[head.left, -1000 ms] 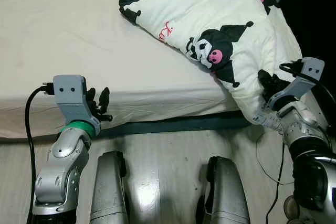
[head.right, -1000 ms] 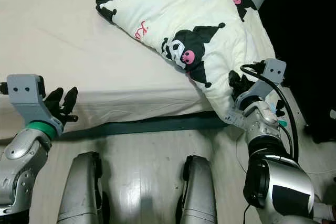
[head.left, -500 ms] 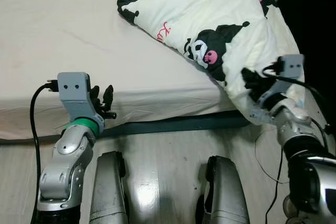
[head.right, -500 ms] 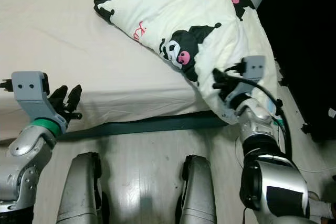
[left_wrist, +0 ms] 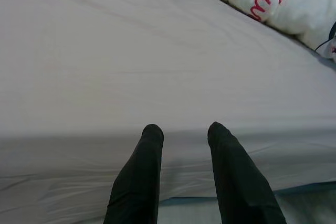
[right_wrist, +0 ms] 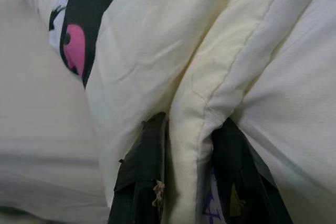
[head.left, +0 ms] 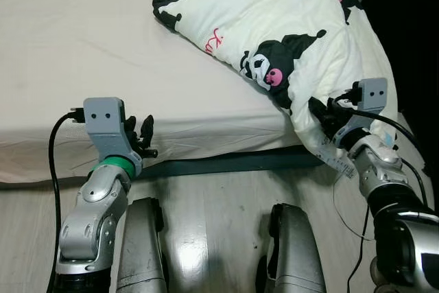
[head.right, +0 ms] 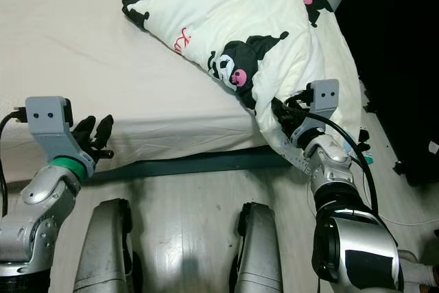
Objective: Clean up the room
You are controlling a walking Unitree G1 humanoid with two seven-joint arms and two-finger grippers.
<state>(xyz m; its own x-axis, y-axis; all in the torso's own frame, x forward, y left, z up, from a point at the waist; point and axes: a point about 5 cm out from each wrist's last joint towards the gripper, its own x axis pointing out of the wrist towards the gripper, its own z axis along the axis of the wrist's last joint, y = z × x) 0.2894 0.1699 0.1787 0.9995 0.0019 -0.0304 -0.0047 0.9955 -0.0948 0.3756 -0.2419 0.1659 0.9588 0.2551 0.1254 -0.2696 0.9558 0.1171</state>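
Right wrist view: fingers [right_wrist: 142,182] pinching quilt [right_wrist: 210,66] fold.

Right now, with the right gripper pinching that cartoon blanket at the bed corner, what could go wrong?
The right gripper holds only a thin fold of the blanket, so it may slip free when pulled. The blanket's hanging corner lies near a cable on the floor and could snag it. The left gripper, open at the mattress edge, gives no support.
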